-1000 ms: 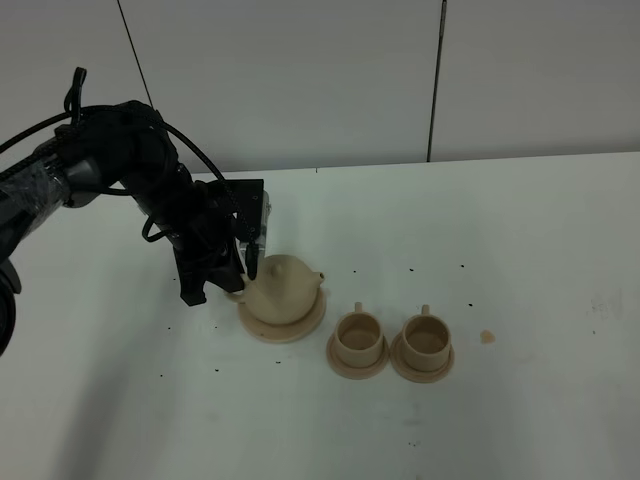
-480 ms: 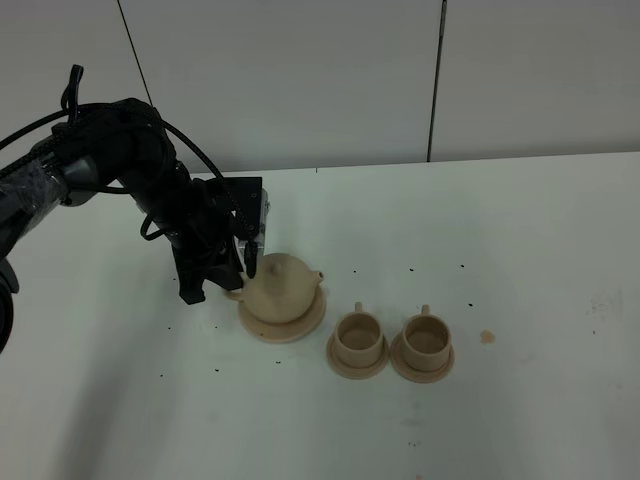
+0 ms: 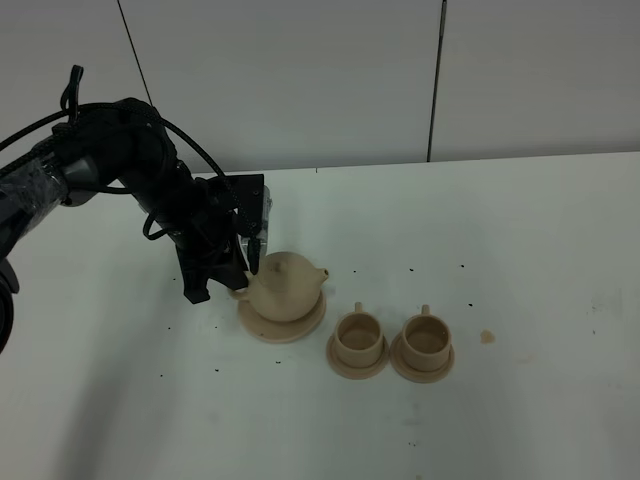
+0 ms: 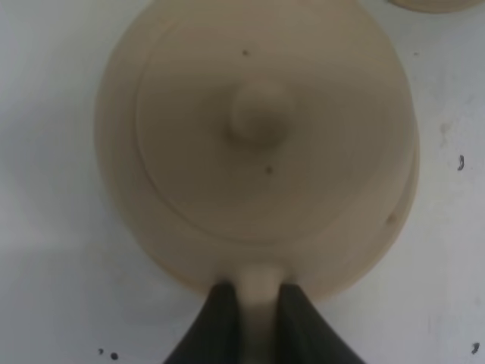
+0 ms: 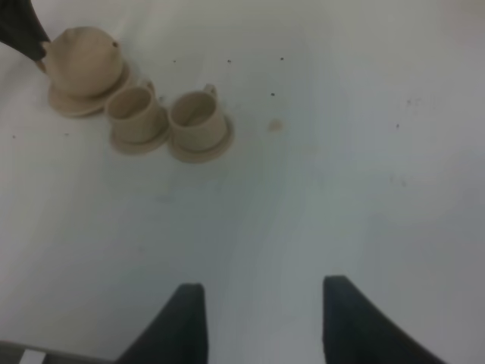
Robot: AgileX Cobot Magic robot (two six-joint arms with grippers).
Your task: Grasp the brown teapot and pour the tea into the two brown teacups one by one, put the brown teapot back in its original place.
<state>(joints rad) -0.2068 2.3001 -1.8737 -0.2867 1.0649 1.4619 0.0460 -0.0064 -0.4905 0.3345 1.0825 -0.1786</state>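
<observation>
From high, we see the left tool (image 3: pixel 240 281) clamped on the loop handle at the nine o'clock side of the brown teapot (image 3: pixel 287 288). The pot sits on, or barely above, its wide saucer (image 3: pixel 285 331); we cannot tell which. The two brown teacups (image 3: pixel 358 338) (image 3: pixel 426 339) stand at four o'clock from it.

At the left wrist, both fingers (image 4: pixel 220 326) pinch the handle (image 4: pixel 258 292).

At the right wrist, the right tool (image 5: pixel 258 307) hangs open and empty over bare bench (image 5: pixel 364 174), well apart from the pot (image 5: pixel 82 59).

We judge the grasp made and the lift still to come. Next we need a straight raise, the spout brought over the nearer cup, then a gentle tilt.
</observation>
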